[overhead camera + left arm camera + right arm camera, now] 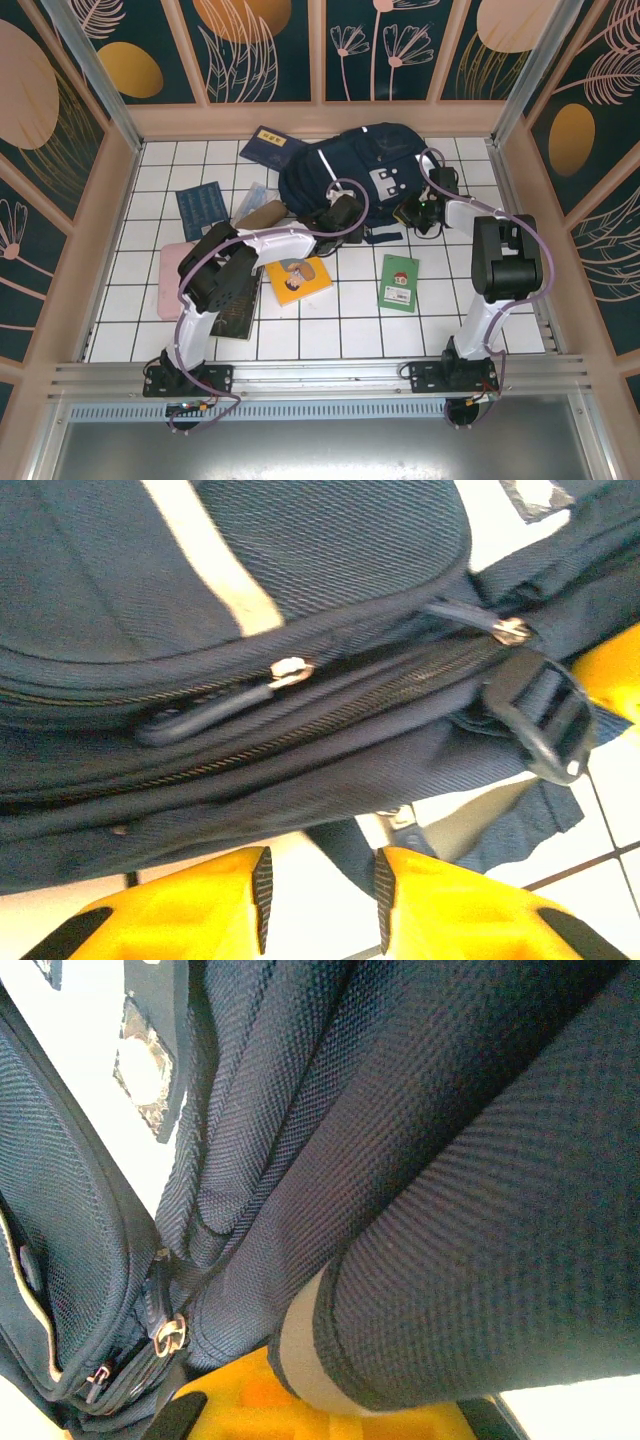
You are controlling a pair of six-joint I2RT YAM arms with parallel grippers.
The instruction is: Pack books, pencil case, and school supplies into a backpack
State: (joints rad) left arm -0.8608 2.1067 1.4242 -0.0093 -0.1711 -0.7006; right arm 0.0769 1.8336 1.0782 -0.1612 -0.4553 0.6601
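Note:
The navy backpack (350, 165) lies at the back middle of the table. My left gripper (345, 215) is at its near-left edge, and in the left wrist view it (320, 900) stands open, just short of the zipped seam (290, 670), with a dark strap end between the fingers. My right gripper (418, 212) is at the backpack's right side, shut on a fold of its fabric (450, 1210). Books lie around: a yellow-labelled navy one (270, 147), a navy one (203, 208), a yellow-orange one (298, 280), a green booklet (400, 282) and a black one (238, 312). A clear packet (255, 197) and a brown pouch (262, 214), perhaps the pencil case, lie left of the backpack.
A flat pink item (175, 275) lies at the left, partly under the left arm. Wooden walls (110, 230) close the table in on three sides. A black buckle (545, 730) hangs off the backpack's strap close to my left fingers.

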